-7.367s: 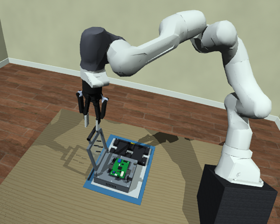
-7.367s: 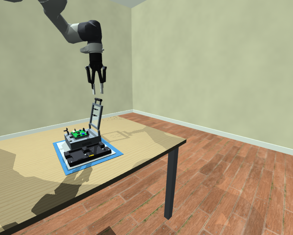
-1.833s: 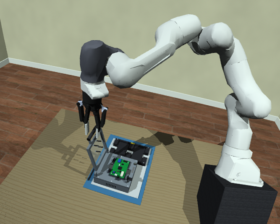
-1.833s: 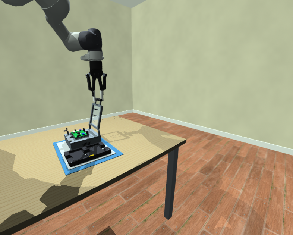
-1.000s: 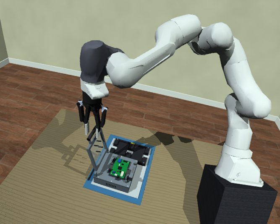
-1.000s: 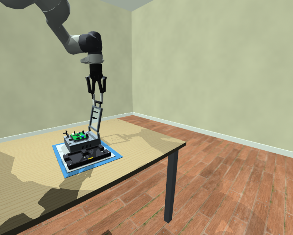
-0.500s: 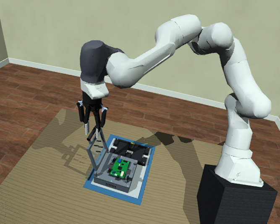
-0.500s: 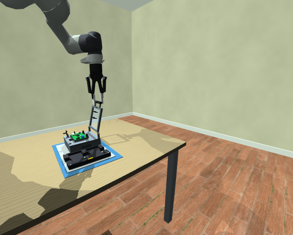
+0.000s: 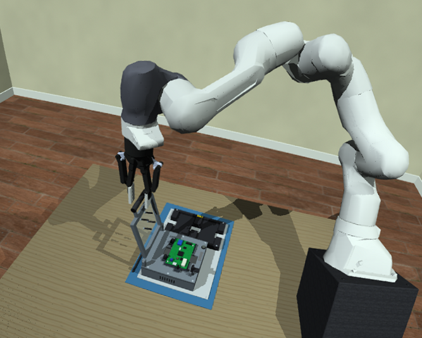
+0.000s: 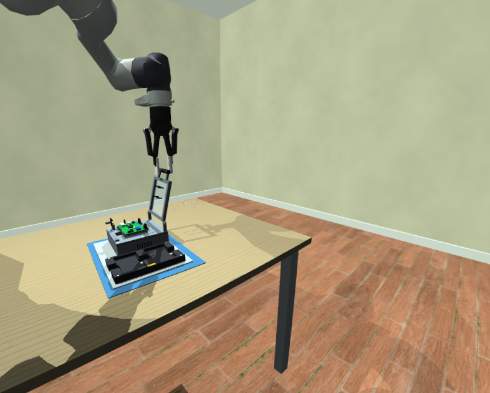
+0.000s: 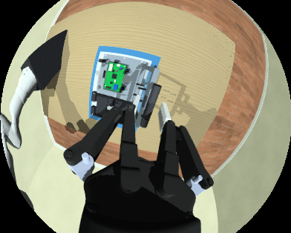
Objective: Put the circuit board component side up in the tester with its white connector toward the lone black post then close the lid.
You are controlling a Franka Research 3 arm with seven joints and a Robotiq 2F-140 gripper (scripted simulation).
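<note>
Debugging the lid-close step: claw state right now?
Claw: partly closed, fingertips at the top handle of the upright grey frame lid; contact cannot be told, so no confirmed hold.
</note>
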